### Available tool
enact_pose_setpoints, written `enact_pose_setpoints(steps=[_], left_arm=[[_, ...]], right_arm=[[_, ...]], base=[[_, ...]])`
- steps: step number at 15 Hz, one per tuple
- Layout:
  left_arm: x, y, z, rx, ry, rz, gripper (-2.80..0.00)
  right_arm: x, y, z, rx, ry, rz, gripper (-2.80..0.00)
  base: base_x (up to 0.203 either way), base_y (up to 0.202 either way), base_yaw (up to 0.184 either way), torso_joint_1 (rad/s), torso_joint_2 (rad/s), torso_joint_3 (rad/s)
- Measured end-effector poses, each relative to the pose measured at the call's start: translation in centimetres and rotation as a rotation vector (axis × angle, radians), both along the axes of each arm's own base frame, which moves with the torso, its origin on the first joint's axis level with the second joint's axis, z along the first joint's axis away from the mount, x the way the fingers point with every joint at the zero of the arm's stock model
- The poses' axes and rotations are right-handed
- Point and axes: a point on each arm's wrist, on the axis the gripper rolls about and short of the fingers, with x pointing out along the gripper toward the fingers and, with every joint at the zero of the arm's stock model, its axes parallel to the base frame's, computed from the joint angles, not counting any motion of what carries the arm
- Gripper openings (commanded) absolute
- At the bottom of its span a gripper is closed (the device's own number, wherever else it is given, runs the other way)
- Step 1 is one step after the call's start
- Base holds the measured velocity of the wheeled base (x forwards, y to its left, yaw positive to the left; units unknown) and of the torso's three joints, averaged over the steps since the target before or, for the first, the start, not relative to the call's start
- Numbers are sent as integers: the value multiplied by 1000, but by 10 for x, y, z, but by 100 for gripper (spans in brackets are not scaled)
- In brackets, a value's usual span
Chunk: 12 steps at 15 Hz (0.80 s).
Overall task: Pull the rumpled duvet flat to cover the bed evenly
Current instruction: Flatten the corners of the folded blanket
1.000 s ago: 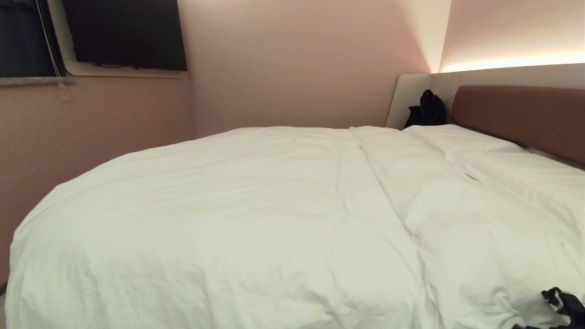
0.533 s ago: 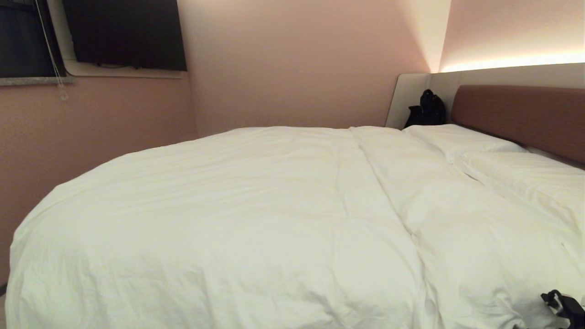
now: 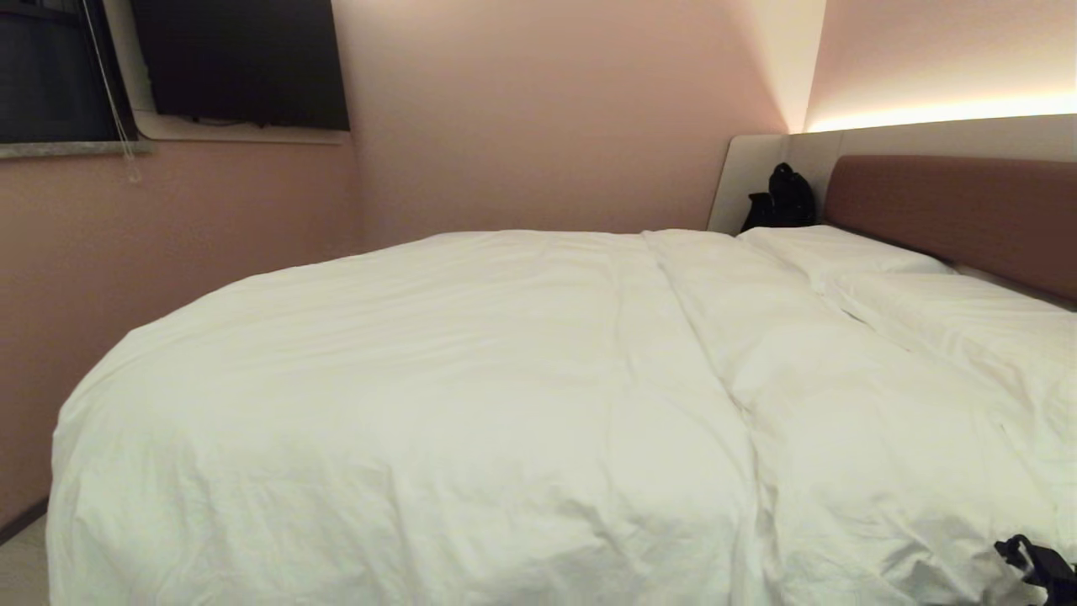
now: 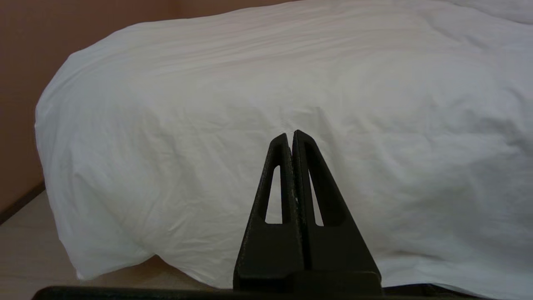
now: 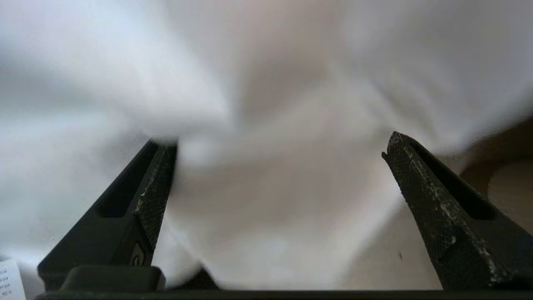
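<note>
Head view: duvet spread over bed, ridge running alongside pillows. R gripper jaws wide apart, cloth bunched btwn, not pinched. L gripper clenched, empty, moving. Advise: nip a thick fold, then pull low & steady.

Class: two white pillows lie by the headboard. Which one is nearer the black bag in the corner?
The far pillow, next to the black bag. The other pillow lies closer to the camera, farther along the headboard.
</note>
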Motion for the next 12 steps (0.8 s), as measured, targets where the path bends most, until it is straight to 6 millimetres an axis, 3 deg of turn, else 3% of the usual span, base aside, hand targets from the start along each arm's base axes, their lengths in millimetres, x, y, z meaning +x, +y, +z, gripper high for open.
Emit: enact_pose_setpoints(steps=[6,12], left_arm=[[0,0,0,-1,-1,0,-280],[0,0,0,-1,-1,0,-280]], right_arm=[[1,-1,1,-6,-12,1,0],[5,-3,9,-28,-79,13,0]], base=[[-182,0,0,2,-1,3],[-10,0,0,-1,0,1]])
